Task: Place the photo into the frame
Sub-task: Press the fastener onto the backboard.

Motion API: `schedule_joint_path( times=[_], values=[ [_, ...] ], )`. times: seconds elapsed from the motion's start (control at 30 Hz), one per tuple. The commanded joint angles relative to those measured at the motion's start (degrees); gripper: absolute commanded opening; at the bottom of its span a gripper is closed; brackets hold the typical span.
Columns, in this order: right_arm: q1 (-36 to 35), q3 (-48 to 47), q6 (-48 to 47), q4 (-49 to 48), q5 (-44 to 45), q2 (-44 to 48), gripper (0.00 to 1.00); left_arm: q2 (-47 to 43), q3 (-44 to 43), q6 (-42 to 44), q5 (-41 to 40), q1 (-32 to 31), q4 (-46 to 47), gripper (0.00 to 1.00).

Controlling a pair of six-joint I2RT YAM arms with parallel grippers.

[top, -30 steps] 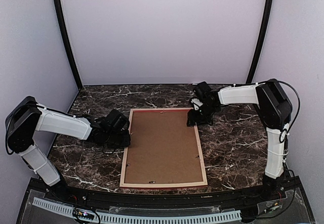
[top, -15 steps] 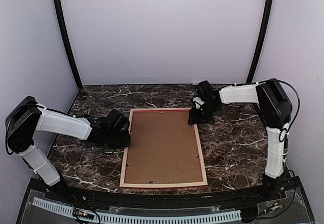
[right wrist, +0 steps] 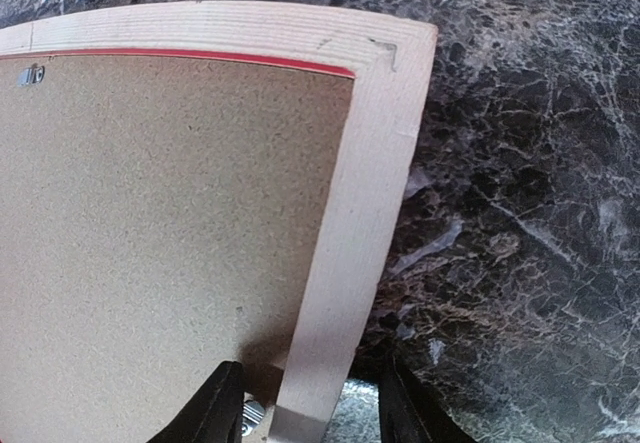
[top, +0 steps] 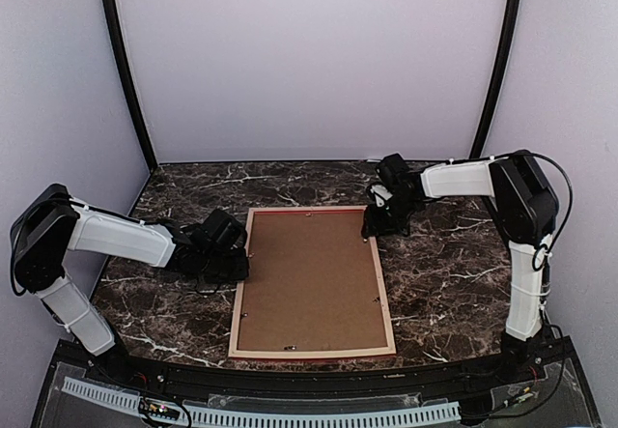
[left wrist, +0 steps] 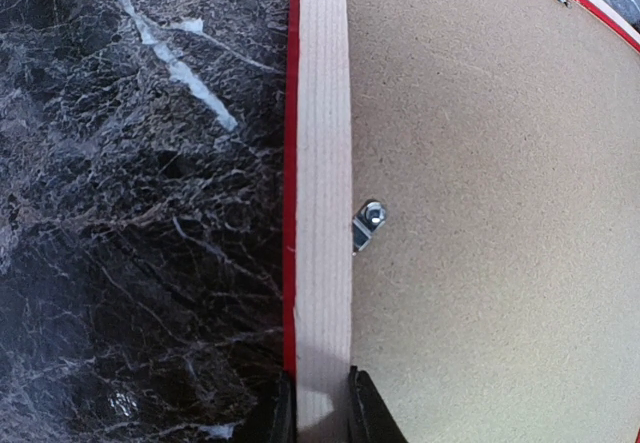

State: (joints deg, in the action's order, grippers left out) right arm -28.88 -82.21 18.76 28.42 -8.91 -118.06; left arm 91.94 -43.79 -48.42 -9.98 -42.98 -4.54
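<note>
The frame [top: 238, 304] lies face down on the marble table, its pale wood back up and a red edge showing. A brown backing board [top: 311, 278] fills it. The photo is hidden. My left gripper [top: 241, 260] is shut on the frame's left rail [left wrist: 322, 163], one finger on each side [left wrist: 320, 409]. My right gripper [top: 372, 223] straddles the right rail [right wrist: 365, 193] close to the far right corner. Its jaws [right wrist: 310, 409] stand open, with a gap between each finger [right wrist: 215, 409] and the rail.
Small metal clips [left wrist: 367, 225] hold the backing board [left wrist: 480, 213] along the rails; another clip [right wrist: 30, 75] sits by the far rail. Dark marble table [top: 444, 273] surrounds the frame. Purple walls close the back and both sides.
My right gripper has shifted slightly towards the frame's far right corner and its jaws have narrowed a little round the rail. The left arm and the frame have not moved.
</note>
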Motion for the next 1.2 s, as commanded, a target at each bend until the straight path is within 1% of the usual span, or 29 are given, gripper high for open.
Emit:
schedule_joint_path(
  times=[0.0,0.37,0.73,0.8,0.9,0.97,1.07,1.17],
  values=[
    [0.7,1.5,0.0,-0.7,-1.6,0.5,0.44,0.0,1.4,-2.0,1.5,0.0,-4.3,0.0],
    [1.5,2.8,-1.2,0.1,-3.7,-0.4,0.4,-0.1,1.0,-1.9,1.1,0.0,-4.9,0.0],
    [2.0,3.6,-2.8,1.8,-4.1,-0.7,0.32,-0.2,0.6,-1.8,0.9,0.0,-5.4,0.0],
    [2.1,3.5,-3.3,2.1,-5.0,-0.8,0.29,-0.2,0.6,-1.7,0.9,-0.1,-5.4,0.0],
    [2.7,4.1,-3.8,1.4,-9.1,-0.8,0.26,-0.1,0.6,-1.8,0.8,-0.1,-5.3,0.0],
    [3.6,4.6,-3.6,0.0,-12.8,-0.6,0.25,0.0,0.6,-1.8,0.8,-0.1,-5.3,0.0],
    [4.4,4.6,-3.0,-1.2,-16.1,-0.6,0.26,0.0,0.7,-1.9,0.8,0.0,-5.2,0.0],
    [4.5,3.6,-3.1,-0.7,-16.8,-1.1,0.31,-0.2,0.8,-2.0,0.8,-0.1,-5.2,0.0]
  ],
)
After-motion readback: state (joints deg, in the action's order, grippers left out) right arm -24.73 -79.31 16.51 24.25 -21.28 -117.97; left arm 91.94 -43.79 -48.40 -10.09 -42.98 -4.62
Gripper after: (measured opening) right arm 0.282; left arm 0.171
